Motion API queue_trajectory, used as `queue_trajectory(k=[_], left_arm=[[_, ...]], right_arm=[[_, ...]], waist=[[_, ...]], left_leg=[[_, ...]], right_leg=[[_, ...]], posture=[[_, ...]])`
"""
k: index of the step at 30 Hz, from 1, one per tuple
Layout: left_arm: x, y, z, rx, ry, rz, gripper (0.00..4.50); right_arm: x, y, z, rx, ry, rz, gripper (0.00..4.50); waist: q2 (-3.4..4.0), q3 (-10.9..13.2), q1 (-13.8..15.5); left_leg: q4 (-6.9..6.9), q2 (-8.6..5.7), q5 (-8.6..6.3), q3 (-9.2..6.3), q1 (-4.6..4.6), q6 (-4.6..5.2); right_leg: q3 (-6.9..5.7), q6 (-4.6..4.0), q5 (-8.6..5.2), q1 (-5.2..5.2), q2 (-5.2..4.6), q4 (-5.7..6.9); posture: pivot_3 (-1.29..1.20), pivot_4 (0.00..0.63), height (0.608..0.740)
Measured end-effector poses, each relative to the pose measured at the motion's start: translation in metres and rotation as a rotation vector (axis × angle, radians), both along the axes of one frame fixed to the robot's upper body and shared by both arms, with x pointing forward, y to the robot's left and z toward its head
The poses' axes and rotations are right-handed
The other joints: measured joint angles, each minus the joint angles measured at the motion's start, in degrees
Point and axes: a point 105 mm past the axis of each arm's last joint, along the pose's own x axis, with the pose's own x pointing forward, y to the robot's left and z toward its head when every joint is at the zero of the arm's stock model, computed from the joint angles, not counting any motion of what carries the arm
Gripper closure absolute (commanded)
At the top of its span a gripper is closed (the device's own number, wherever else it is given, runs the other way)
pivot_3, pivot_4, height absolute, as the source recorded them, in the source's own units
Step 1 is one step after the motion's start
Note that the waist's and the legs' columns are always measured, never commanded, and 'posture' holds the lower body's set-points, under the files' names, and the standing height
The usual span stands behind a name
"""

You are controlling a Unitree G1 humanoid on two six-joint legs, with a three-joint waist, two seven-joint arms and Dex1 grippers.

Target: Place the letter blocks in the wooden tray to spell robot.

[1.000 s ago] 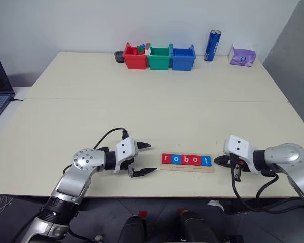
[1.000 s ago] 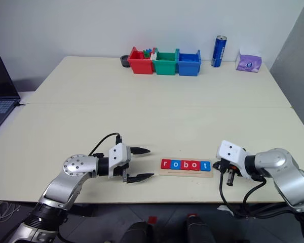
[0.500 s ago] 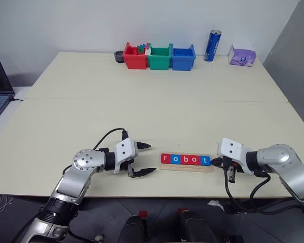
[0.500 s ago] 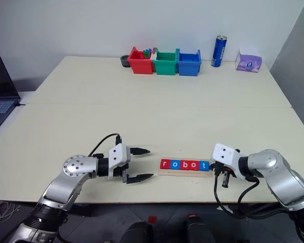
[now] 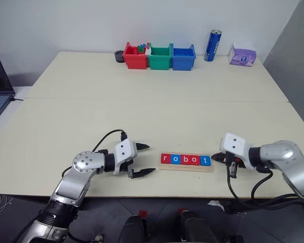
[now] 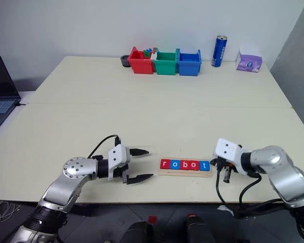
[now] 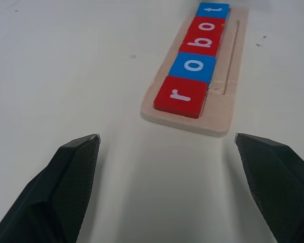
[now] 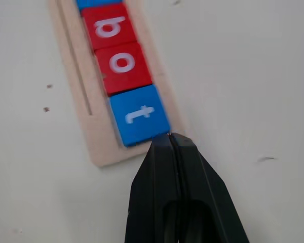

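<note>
Only the right end effector (image 5: 216,158) has shifted: half a second ago it pressed in close against the t end of the wooden tray (image 5: 186,167), and it now sits slightly higher and a touch back from it, its two black fingers pinched together on nothing. In the right wrist view the closed tips hover just beside the corner of the blue t tile (image 8: 140,114), looking as if they had just nudged it into line. The left end effector (image 5: 143,159) has kept its place near the tray's other end, fingers spread wide and empty.

All five letter blocks (image 5: 186,160) lie in a row in the tray, near the front edge of the desk (image 5: 152,111), between the two arms. Judged from this, the spelling is finished and only a withdrawal of the arms seems left.

Readable writing: white lowercase letters r, o, b, o, t on red, blue, red, red, blue tiles. The blue can (image 5: 212,45) at the back carries print too small to read.
</note>
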Motion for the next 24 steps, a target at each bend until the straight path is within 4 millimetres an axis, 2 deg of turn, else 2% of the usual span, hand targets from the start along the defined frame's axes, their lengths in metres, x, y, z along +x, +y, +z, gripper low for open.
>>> queue_trajectory(k=[2, 4, 8, 11, 14, 16, 20, 24], left_arm=[[0.01, 0.01, 0.003, -0.032, -0.009, 0.119, 0.0], [0.015, 0.017, 0.003, -0.048, -0.008, 0.198, 0.0], [0.015, 0.027, -0.003, -0.074, 0.024, 0.316, 0.0], [0.012, 0.025, 0.001, -0.095, 0.031, 0.306, 0.0], [0.003, 0.026, 0.005, -0.076, 0.052, 0.251, 0.0], [-0.002, 0.028, 0.007, -0.05, 0.072, 0.204, 0.0], [-0.015, 0.028, 0.01, -0.001, 0.103, 0.085, 0.0], [-0.018, 0.028, 0.014, 0.047, 0.102, -0.02, 0.0]], right_arm=[[0.008, -0.002, 0.017, 0.15, -0.103, -0.095, 4.47], [0.01, -0.006, 0.018, 0.219, -0.157, -0.162, 4.47], [0.006, -0.014, -0.007, 0.346, -0.199, -0.341, 4.47], [-0.007, -0.017, -0.017, 0.394, -0.193, -0.388, 4.47], [-0.027, -0.012, -0.023, 0.403, -0.117, -0.328, 4.47], [-0.037, -0.008, -0.015, 0.391, -0.081, -0.256, 4.47], [-0.052, -0.004, -0.009, 0.336, 0.021, -0.135, 4.47], [-0.062, -0.002, -0.007, 0.274, 0.134, -0.025, 4.47]], waist=[[-0.08, 0.0, 0.0], [-0.07, 0.0, 0.0], [-0.05, 0.0, 0.0], [-0.05, 0.0, 0.0], [-0.03, 0.0, 0.0], [-0.01, 0.0, -0.2], [-0.01, 0.0, -0.2], [-0.03, 0.0, -0.1]], left_leg=[[-0.01, 0.02, 0.0, -0.02, -0.01, 0.0], [-0.04, 0.01, 0.0, -0.01, -0.01, 0.0], [-0.04, 0.0, 0.0, -0.04, -0.04, -0.01], [-0.03, -0.02, 0.0, -0.03, -0.01, -0.01], [-0.04, -0.02, 0.0, -0.01, 0.06, -0.01], [-0.03, 0.0, 0.0, 0.03, 0.12, -0.01], [-0.03, -0.01, 0.0, 0.1, 0.16, -0.01], [-0.02, -0.05, 0.0, 0.15, 0.12, 0.0]], right_leg=[[0.04, 0.0, 0.0, 0.04, 0.01, -0.01], [0.07, 0.0, 0.0, 0.04, 0.01, 0.0], [0.17, -0.06, 0.04, -0.01, -0.05, 0.02], [0.19, -0.01, 0.01, 0.02, -0.05, 0.02], [0.18, 0.0, 0.0, 0.04, -0.04, 0.02], [0.16, 0.01, 0.0, 0.04, 0.0, 0.04], [0.13, 0.01, 0.01, 0.07, 0.03, 0.04], [0.05, 0.01, 0.01, 0.07, 0.03, -0.01]], posture=[[0.0, 0.15, 0.74], [0.0, 0.15, 0.74], [0.0, 0.15, 0.74], [0.0, 0.15, 0.74], [0.0, 0.15, 0.74], [0.0, 0.15, 0.74], [0.0, 0.15, 0.74], [0.0, 0.15, 0.74]])
